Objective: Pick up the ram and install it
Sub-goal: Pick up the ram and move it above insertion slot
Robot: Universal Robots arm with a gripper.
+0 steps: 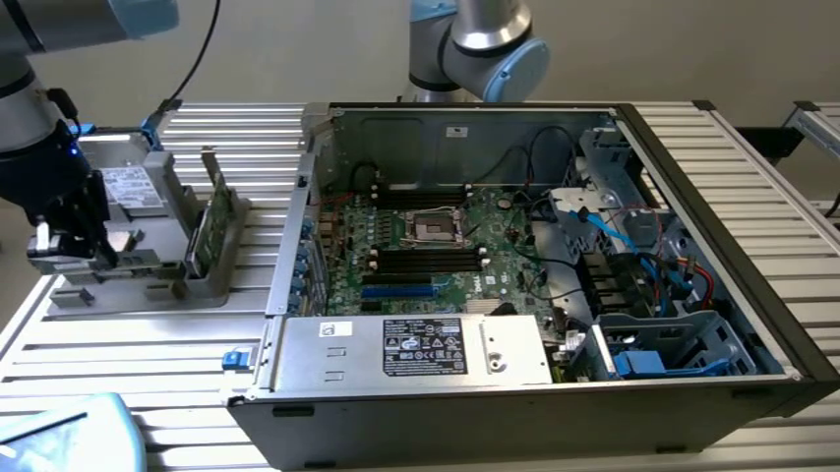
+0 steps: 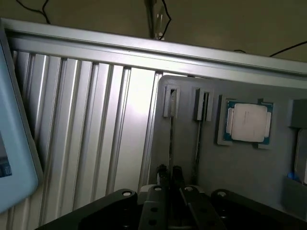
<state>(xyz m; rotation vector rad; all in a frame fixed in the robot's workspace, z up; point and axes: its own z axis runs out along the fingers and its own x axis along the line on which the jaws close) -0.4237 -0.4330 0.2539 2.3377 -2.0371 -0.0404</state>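
The ram (image 2: 171, 143) is held on edge in my gripper over the grey parts tray (image 2: 249, 182), so it shows as a thin dark line. That line runs straight in between the close-set fingertips of my gripper (image 2: 170, 171), which looks shut on the ram's near end. In the exterior view the gripper (image 1: 73, 258) is low over the tray (image 1: 145, 295) at that view's left, and the ram itself is hidden behind it. The open computer case (image 1: 525, 246) lies to the exterior view's right, with the motherboard's long memory slots (image 1: 420, 258) in its middle.
A square silver processor (image 2: 247, 122) rests in its tray pocket beside the ram's slot. A taller green card with a silver bracket (image 1: 210, 221) stands upright in the tray between my gripper and the case wall. A pale blue object (image 1: 66, 433) lies at the table's near corner.
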